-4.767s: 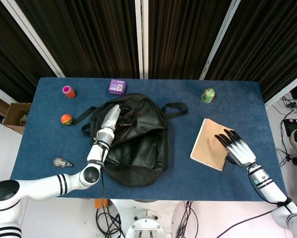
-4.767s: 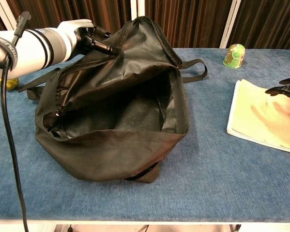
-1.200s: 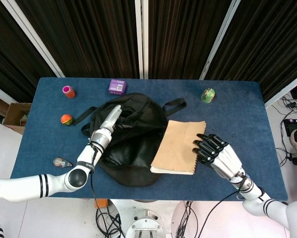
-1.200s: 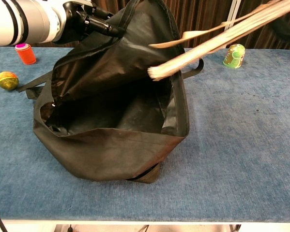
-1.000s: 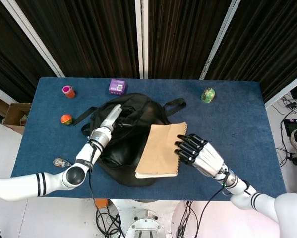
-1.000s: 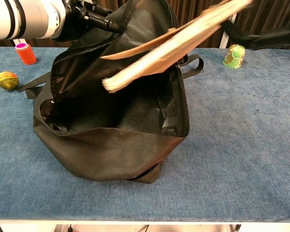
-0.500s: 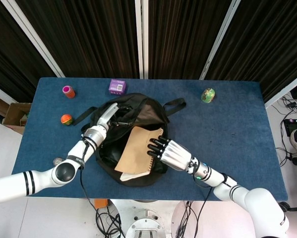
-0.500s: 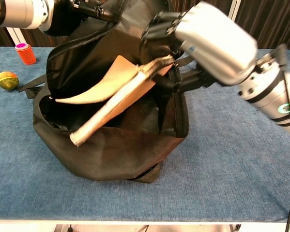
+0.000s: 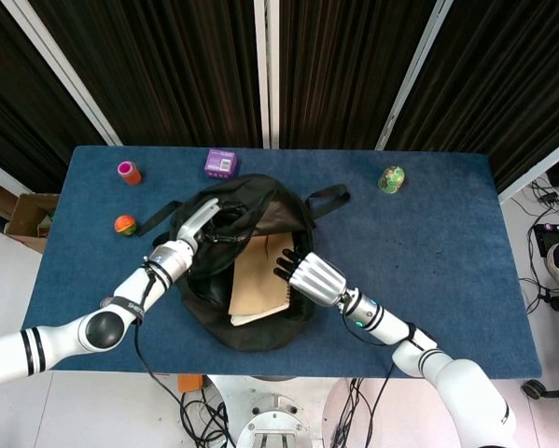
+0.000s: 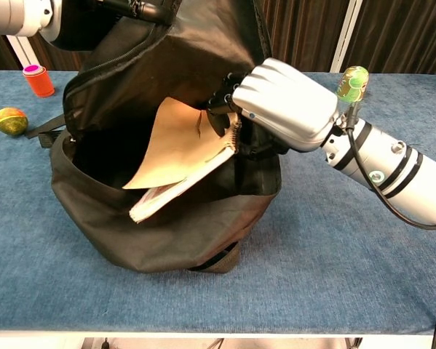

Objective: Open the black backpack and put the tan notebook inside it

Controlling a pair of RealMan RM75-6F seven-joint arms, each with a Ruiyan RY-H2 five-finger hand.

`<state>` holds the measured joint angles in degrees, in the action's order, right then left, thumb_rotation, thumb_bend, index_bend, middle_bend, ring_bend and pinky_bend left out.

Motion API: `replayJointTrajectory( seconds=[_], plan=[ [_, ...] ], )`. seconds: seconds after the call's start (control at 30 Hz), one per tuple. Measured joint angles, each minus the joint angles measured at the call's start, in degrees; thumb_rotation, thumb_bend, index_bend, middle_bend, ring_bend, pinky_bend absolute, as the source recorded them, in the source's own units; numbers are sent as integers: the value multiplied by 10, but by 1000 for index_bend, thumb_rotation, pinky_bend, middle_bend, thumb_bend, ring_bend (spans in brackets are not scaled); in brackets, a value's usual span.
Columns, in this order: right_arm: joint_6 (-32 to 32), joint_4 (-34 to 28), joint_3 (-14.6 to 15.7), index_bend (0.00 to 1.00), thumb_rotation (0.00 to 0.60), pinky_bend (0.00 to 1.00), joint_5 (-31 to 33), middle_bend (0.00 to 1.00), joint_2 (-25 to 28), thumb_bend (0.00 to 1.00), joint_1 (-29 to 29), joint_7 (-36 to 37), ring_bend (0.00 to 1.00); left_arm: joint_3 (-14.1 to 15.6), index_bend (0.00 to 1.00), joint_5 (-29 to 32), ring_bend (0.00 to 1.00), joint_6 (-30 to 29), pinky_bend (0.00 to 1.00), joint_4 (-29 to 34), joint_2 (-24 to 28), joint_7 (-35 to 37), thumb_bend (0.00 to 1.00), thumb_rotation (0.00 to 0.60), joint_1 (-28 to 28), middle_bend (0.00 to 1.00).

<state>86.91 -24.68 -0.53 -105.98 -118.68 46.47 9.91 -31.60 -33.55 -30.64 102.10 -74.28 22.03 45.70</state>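
Observation:
The black backpack point(image 9: 260, 210) point(image 10: 167, 225) lies in the middle of the blue table with its mouth gaping wide. My left hand point(image 9: 193, 222) point(image 10: 141, 9) grips the upper flap and holds it lifted. The tan notebook point(image 9: 258, 280) point(image 10: 175, 149) sits tilted inside the opening, its lower corner sticking out over the bag's front rim and its cover bowed. My right hand point(image 9: 307, 273) point(image 10: 279, 105) holds the notebook by its spiral edge at the bag's right rim.
A green cup point(image 9: 390, 178) point(image 10: 351, 82) stands at the back right. A purple box point(image 9: 221, 162), an orange-and-pink cylinder point(image 9: 128, 172) point(image 10: 36, 78) and a small ball point(image 9: 124, 225) point(image 10: 9, 120) lie at the back left. A small object point(image 9: 111, 303) rests near the front left edge.
My right hand has carried the notebook from the table's right side over to the backpack and lowered it into the open mouth. My left hand has kept the flap raised.

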Motion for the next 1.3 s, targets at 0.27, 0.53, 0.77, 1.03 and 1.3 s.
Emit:
replayJointTrajectory(
  seconds=[0.27,0.53,0.77,1.03,1.3],
  plan=[
    [-37,-12,0,819,600,583,24,568,-3,479,-3,-31,385,2,613,-30,510,8,376,11,9,30,468,600,-7,605],
    [-96,-41,-18,634,600,487,66,467,-9,380,3,-86,305,12,612,-45,508,6,376,16,16,47,468,600,-7,600],
    [-98,-115,-22,28,600,262,83,166,19,94,-13,-94,60,28,595,-42,496,2,376,-2,10,54,468,600,1,587],
    [-56,-273,-17,0,600,186,85,110,109,26,-55,-127,1,55,566,-50,465,-13,365,-25,-5,38,468,600,14,557],
    [40,-438,25,0,600,203,58,151,268,26,-139,-173,4,108,319,-117,305,-28,307,-20,4,-39,225,600,20,392]
  ],
)
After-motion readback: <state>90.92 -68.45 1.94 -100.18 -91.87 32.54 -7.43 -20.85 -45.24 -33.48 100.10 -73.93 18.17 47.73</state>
